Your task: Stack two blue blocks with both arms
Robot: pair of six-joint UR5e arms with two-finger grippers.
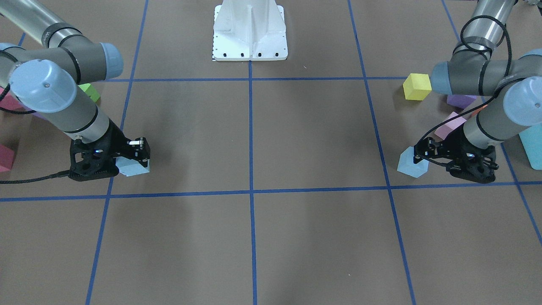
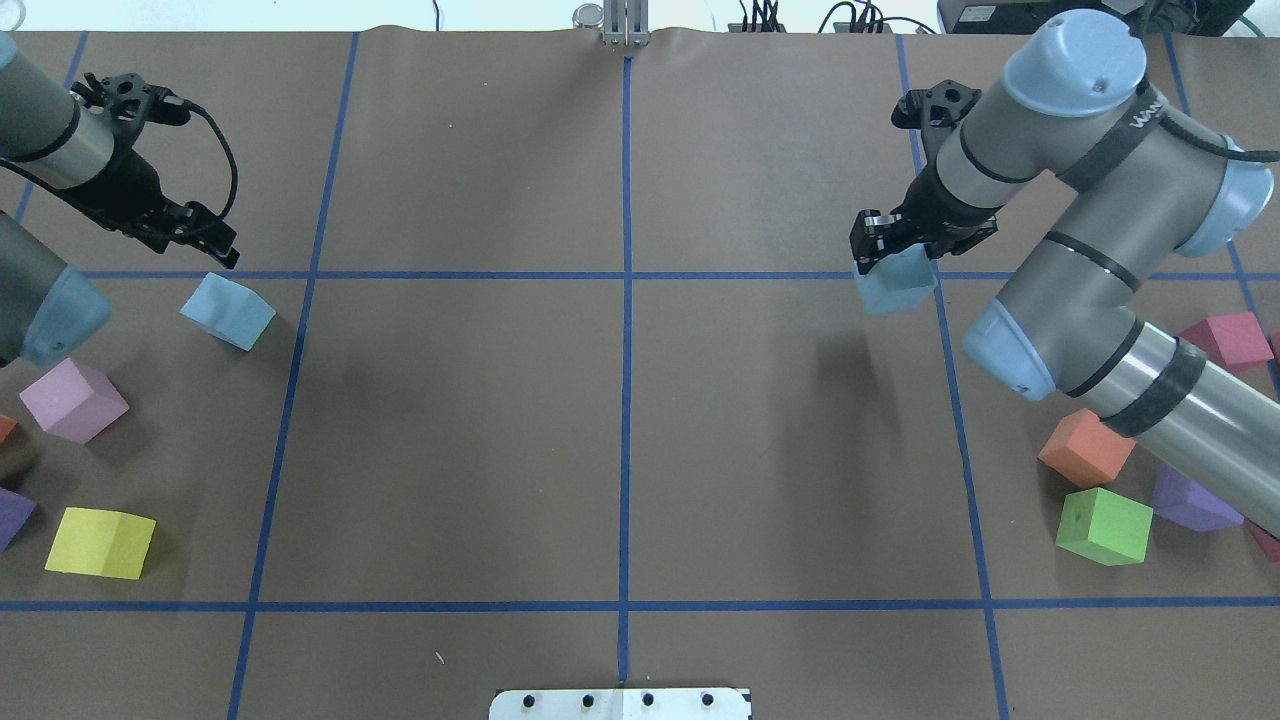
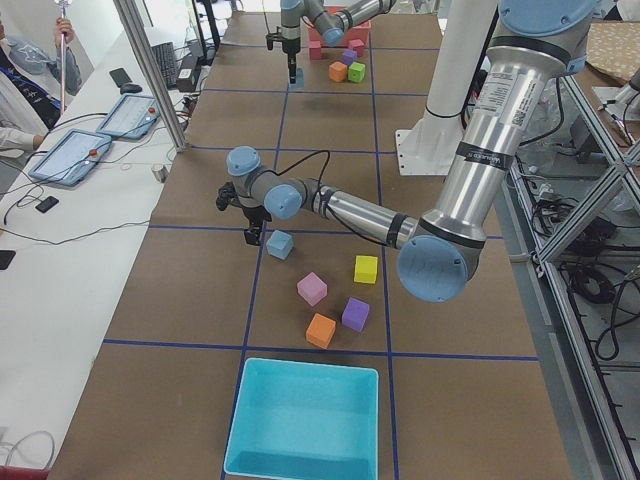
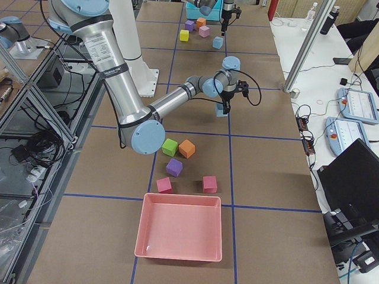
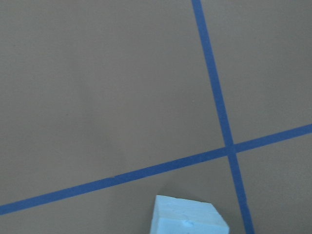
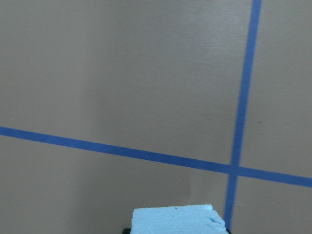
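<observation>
Going out from the robot's side in the overhead view, closest in are the spare cubes. There's a yellow cube (image 2: 100, 542) and a pink cube (image 2: 73, 400) on the left, and a green cube (image 2: 1104, 525) and an orange cube (image 2: 1085, 447) on the right. Ignore those.

A bit further out are the two that matter, well apart on opposite sides. The lifted blue block (image 2: 897, 285) is up off the table (image 2: 620, 450), pinched in the right gripper (image 2: 892, 255), with its shadow off to one side on the paper (the right wrist view also shows it tucked right under the camera). The other blue block (image 2: 228, 310) sits on the table on the left, a bit askew to the tape lines.

Furthest out is the left gripper (image 2: 222, 250), hanging just beyond and above that block without touching it. It's holding nothing, and its jaws are wide open.

I'd call it maybe a third done: one block picked, nothing stacked. Left to do: the left arm takes its block, the two get brought together, and one gets set squarely on the other.
</observation>
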